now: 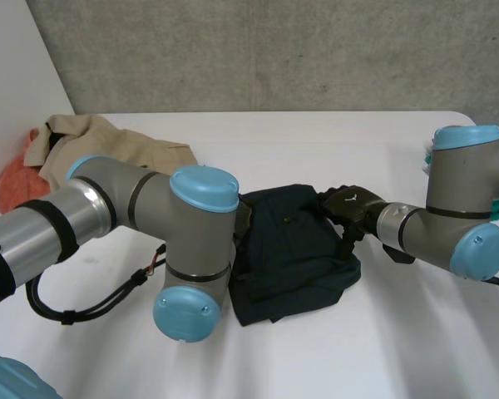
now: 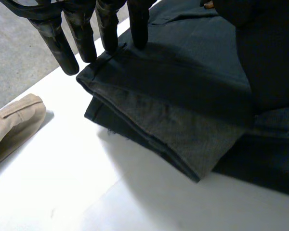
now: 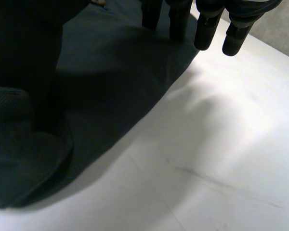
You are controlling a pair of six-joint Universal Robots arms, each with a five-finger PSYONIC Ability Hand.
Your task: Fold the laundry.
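The dark blue garment (image 1: 295,249) lies folded over on itself in the middle of the table, its layered edge toward the left hand (image 2: 81,36) and its rounded, bulkier side toward the right hand (image 3: 207,31). Both hands are spread flat with straight fingers and grip nothing. The left hand's fingertips rest along the top layer's hem. Two of the right hand's fingertips touch the opposite edge, and the others hang over bare table. This looks like the moment to settle the fold, or to take both edges for the next one. To do it well, each hand should press down evenly, then slide under the whole stack rather than just the top layer, so the offset layers seen in the left wrist view do not slip further apart. The white table (image 1: 358,349) is smooth and open on the near side, with plain concrete wall (image 1: 274,50) behind it. A beige garment (image 1: 108,145) lies crumpled at the far left corner, well apart, with a smaller orange cloth (image 1: 17,183) beside it.
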